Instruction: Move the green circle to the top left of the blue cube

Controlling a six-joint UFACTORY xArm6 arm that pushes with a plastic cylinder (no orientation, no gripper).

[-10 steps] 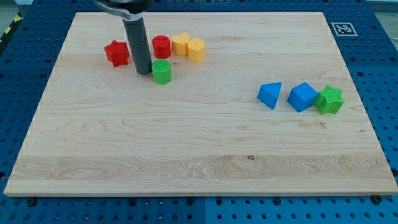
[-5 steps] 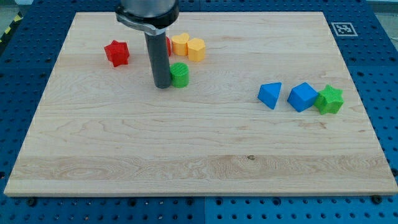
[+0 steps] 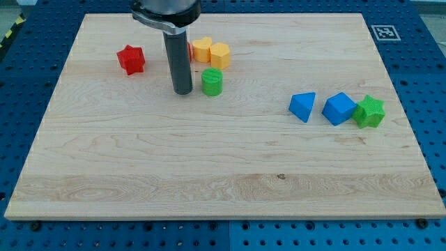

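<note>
The green circle (image 3: 212, 81) lies on the wooden board, left of the middle, just below the yellow blocks. My tip (image 3: 182, 90) rests on the board a short way to the circle's left, with a small gap between them. The blue cube (image 3: 339, 108) sits at the view's right, between a blue triangular block (image 3: 302, 106) on its left and a green star (image 3: 369, 111) touching its right side.
Two yellow blocks (image 3: 211, 52) sit side by side above the green circle. A red block (image 3: 189, 50) is mostly hidden behind the rod. A red star (image 3: 131, 59) lies at the upper left. A printed marker (image 3: 383, 32) is on the blue table, just right of the board's top right corner.
My tip moved right and pushed the green circle rightward, from below the red block to below the yellow blocks. Now a small gap has opened between tip and circle.
</note>
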